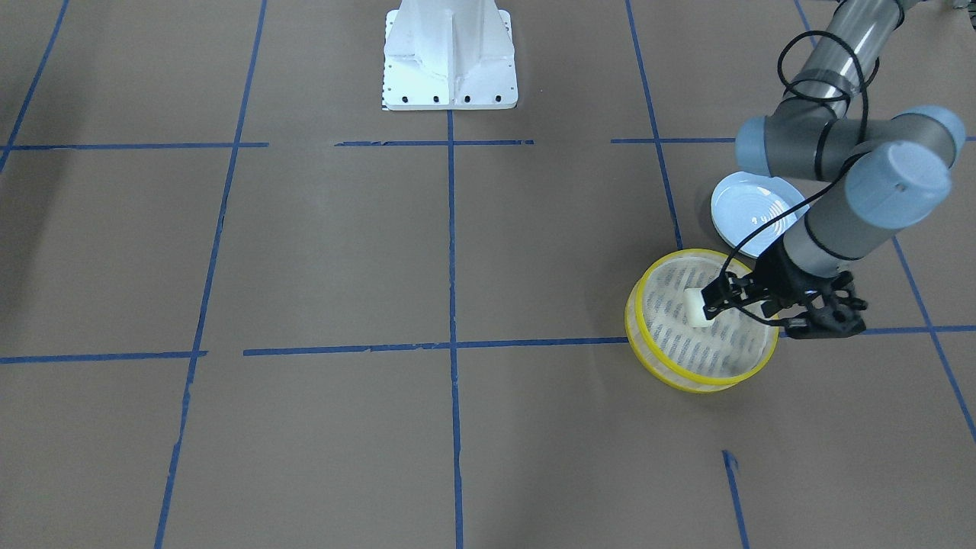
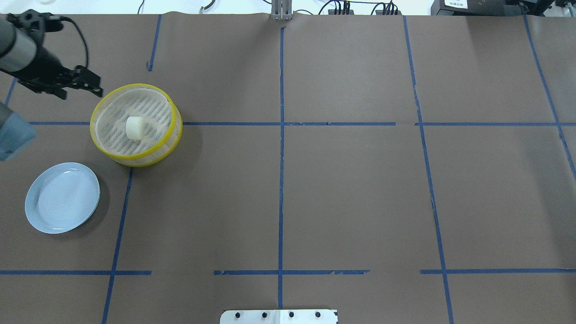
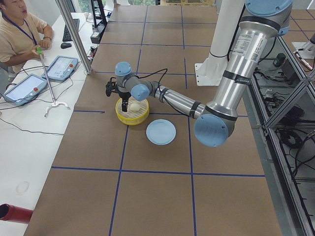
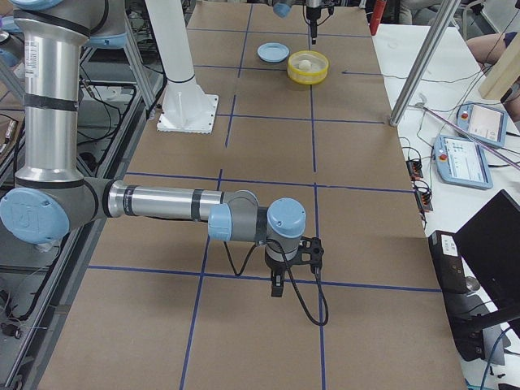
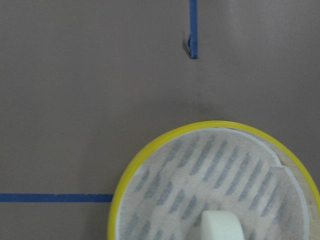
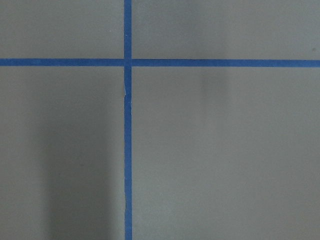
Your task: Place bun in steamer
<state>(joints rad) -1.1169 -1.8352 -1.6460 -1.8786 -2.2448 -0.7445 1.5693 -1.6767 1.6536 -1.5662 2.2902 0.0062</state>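
Observation:
The cream-white bun [image 2: 134,128] lies on the slatted bottom of the yellow-rimmed steamer [image 2: 93,133], free of any gripper. It also shows in the front view [image 1: 693,305] and at the bottom of the left wrist view [image 5: 222,226]. My left gripper [image 1: 711,300] hangs above the steamer [image 1: 650,345], open and empty, well above the bun and off to its side. In the overhead view the left gripper [image 2: 90,84] shows beside the steamer's far left rim. My right gripper [image 4: 276,286] shows only in the right side view, low over bare table; I cannot tell whether it is open or shut.
An empty pale blue plate [image 2: 63,198] lies beside the steamer on the robot's side, partly under the left arm in the front view [image 1: 751,210]. Blue tape lines cross the brown table. The robot's white base [image 1: 450,57] stands at the middle of its edge.

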